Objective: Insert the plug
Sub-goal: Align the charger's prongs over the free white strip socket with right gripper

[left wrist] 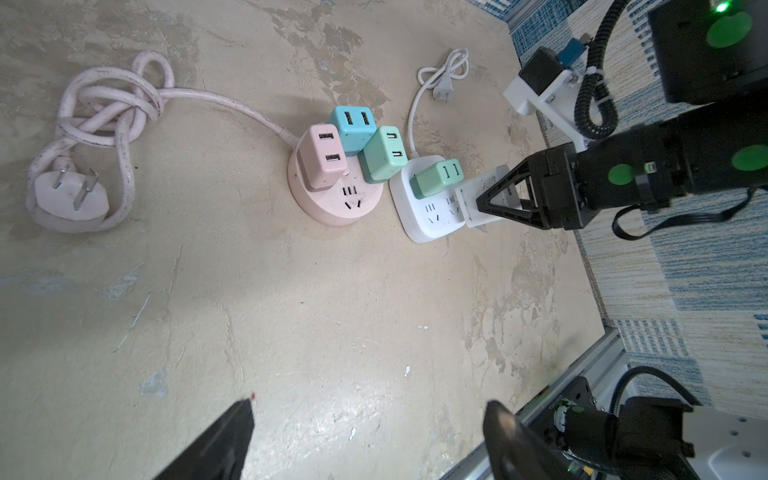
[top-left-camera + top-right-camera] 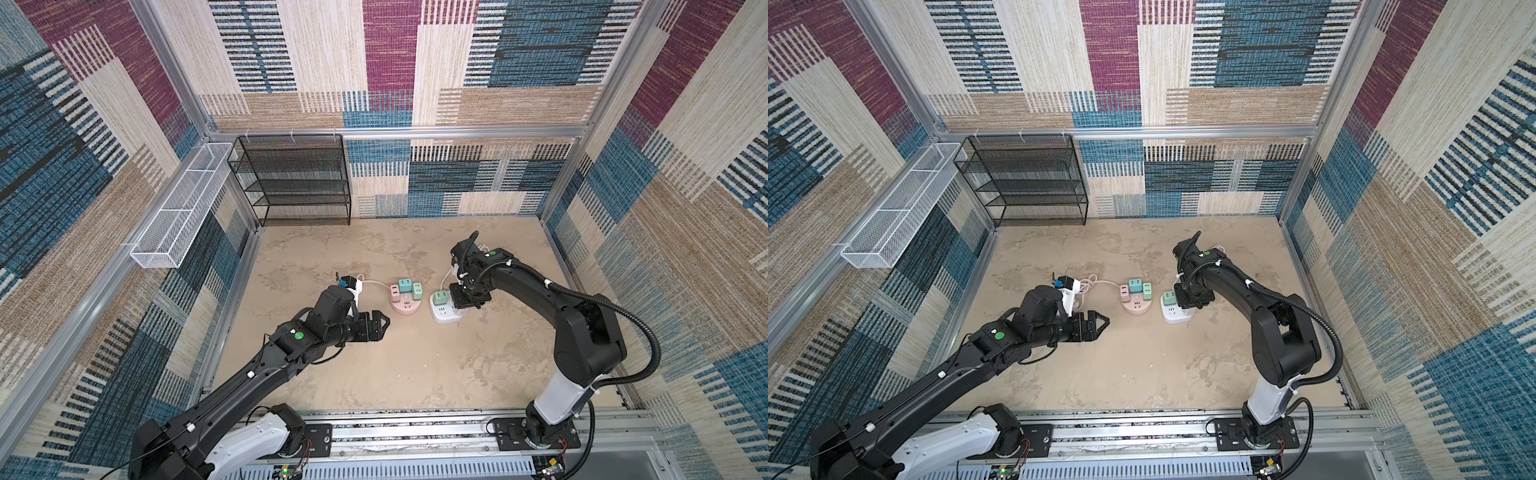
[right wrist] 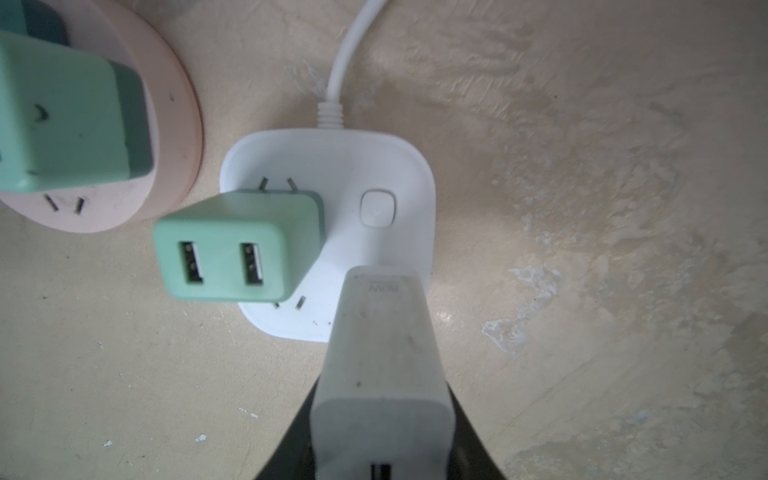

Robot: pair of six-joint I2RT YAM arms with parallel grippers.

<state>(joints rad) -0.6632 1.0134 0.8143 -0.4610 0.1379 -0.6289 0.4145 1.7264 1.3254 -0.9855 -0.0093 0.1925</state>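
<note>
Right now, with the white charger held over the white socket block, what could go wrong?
The white charger in the right gripper sits at the edge of the white socket block, so pressing might tip or slide the unheld block. It could bump the neighbouring green charger. Its prongs are hidden, so alignment is unverified.

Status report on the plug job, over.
Left gripper open, empty. Right gripper shut on white charger, at white power strip, seating unclear. Green charger plugged in alongside; tight fit.
</note>
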